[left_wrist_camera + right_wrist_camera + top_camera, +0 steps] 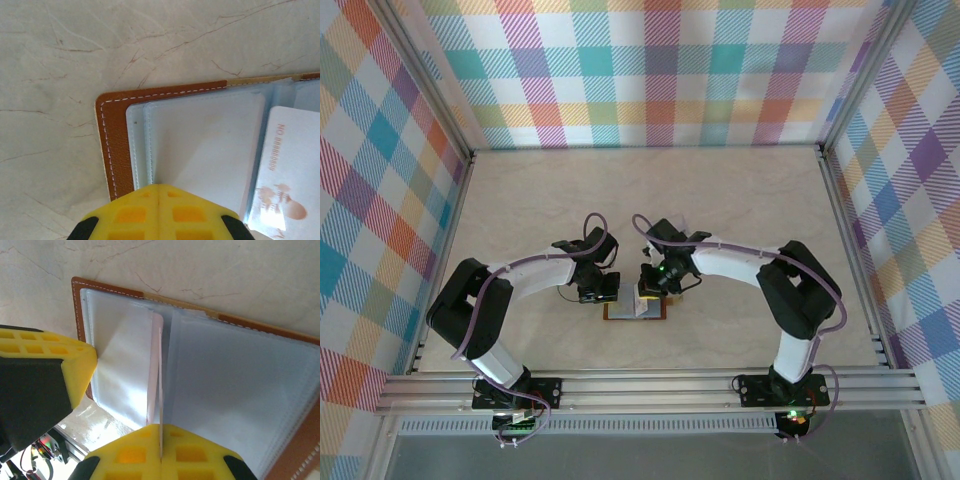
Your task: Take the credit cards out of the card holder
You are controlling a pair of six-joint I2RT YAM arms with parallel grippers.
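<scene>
The card holder (112, 130) lies open on the counter (60, 60); the left claw (158, 192), closed and empty, rests on the sleeves (200, 140) just ahead of it, likely pinning the holder; the right claw (161, 432) pinches a whitish credit card (160, 365) standing edge-up, apparently to draw it out.

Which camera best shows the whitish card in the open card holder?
Left wrist: the whitish card faces the camera, print visible, in the card holder. Right wrist shows it edge-on, pinched by the right fingers. In top external it is a tiny pale patch.
</scene>
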